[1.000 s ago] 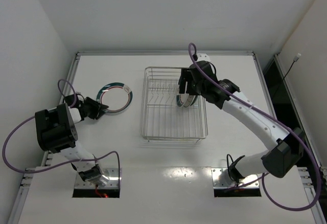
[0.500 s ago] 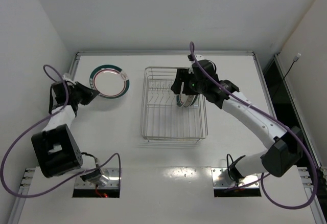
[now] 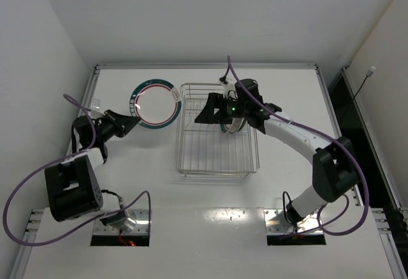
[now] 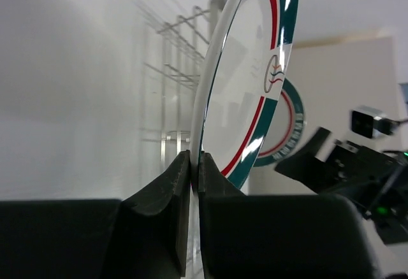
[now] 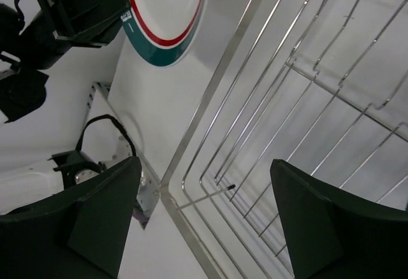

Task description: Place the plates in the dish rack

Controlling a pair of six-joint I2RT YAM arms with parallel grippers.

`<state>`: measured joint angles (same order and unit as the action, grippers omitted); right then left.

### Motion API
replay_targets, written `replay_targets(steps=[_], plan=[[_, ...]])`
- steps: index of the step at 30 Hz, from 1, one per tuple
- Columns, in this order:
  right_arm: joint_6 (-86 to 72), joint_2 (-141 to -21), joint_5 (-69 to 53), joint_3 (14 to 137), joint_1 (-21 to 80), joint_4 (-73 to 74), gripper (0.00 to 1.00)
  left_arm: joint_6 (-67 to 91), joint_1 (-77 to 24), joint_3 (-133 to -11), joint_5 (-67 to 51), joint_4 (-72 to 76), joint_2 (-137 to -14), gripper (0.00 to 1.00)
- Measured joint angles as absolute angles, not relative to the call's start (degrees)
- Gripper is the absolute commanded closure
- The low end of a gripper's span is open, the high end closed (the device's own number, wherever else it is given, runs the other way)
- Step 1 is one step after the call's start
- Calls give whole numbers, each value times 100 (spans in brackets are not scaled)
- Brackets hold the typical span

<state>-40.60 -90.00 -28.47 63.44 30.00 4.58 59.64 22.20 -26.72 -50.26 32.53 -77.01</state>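
A round white ceramic plate with a dark green and red rim band (image 3: 155,104) is being gripped by its edge, just beside the left wall of the rectangular silver wire dish rack (image 3: 204,148) and outside it. Its rim is being pinched between the pressed-together fingers of the left gripper (image 3: 135,121). A second plate with the same banded rim (image 3: 231,125) is being kept upright among the rack's tines, partly hidden by the right arm. The right gripper (image 3: 203,117) is being held over the rack's left half, its fingers spread wide with nothing between them. The rack is being borne by a white table (image 3: 287,183).
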Motion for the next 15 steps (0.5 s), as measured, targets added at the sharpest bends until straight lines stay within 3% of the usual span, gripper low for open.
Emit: replay_targets(steps=[11, 14, 15], plan=[[-4447, -9559, -3426, 6281, 2980, -766, 21, 7124, 1870, -2563, -5852, 5092, -8152, 100], [-4609, -9885, -3527, 6342, 2982, -1074, 26, 7196, 1708, -2563, -5957, 5194, -8167, 100], [-4668, -10001, -3566, 6410, 2982, -1131, 33, 7207, 1651, -2563, -5988, 5238, -8167, 100]])
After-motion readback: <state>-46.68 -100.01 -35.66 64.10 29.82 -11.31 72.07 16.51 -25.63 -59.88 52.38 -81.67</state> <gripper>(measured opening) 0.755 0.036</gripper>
